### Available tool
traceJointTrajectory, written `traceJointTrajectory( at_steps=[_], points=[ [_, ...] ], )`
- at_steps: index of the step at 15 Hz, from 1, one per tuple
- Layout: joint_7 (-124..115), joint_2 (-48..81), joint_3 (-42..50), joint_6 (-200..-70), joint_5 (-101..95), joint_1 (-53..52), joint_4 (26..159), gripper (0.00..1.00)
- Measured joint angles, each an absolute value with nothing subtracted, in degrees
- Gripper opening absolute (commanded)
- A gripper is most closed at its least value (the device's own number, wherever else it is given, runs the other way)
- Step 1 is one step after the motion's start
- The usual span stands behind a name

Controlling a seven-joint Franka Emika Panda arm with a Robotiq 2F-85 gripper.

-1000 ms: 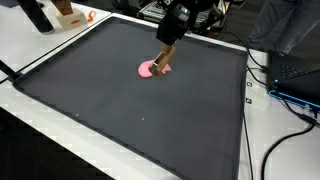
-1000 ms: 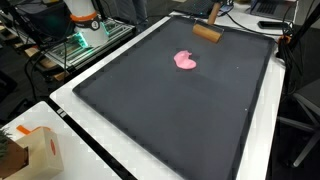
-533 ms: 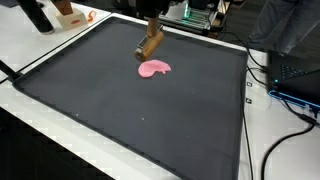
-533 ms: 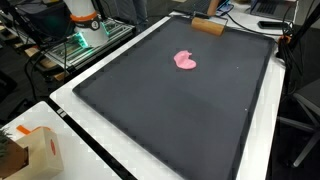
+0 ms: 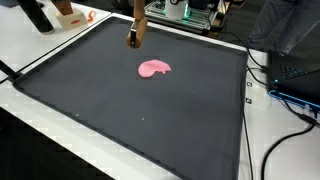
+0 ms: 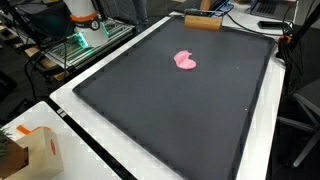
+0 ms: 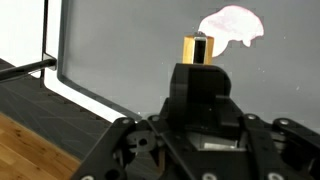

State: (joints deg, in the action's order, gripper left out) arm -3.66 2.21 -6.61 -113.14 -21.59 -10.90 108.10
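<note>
Pink, flat and irregular in outline, the pink piece (image 5: 153,69) lies on the black mat (image 5: 120,115), slightly above the centre of the frame in an exterior view. In both exterior views it rests alone on the mat, with nothing touching it.

The claw (image 7: 196,117) is closed on the wooden roller (image 7: 192,48). In the wrist view the roller is seen end-on in the upper middle of the frame, directly above the dark claw housing, with part of its metal bracket showing. The pink piece (image 7: 232,25) appears just to the upper right of the roller in that view, apart from it.

In an exterior view the wooden roller (image 5: 135,36) hangs near the top edge of the frame, over the far border of the mat, up and to the left of the pink piece and well apart from it. In an exterior view the roller (image 6: 202,22) sits near the top middle of the frame, over the mat's far edge, above the pink piece (image 6: 186,60).

The mat covers most of the white desk (image 5: 45,50). A cardboard box (image 6: 30,152) stands at the lower left of an exterior view. Dark cables (image 5: 285,125) run along the right side of the desk.
</note>
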Motion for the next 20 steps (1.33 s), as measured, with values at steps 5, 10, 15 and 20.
traceJointTrajectory(
  at_steps=[5, 10, 15, 20],
  points=[
    [10.3, -2.8, -6.8, -113.3, -21.5, -10.5, 112.9, 0.5],
    [12.7, -4.3, -6.9, -113.4, -21.5, -10.5, 114.4, 0.5],
    [12.7, -4.3, -6.9, -113.4, -21.5, -10.5, 114.4, 0.5],
    [17.3, -3.2, -6.8, -115.0, -18.0, -10.5, 114.7, 0.25]
  ],
)
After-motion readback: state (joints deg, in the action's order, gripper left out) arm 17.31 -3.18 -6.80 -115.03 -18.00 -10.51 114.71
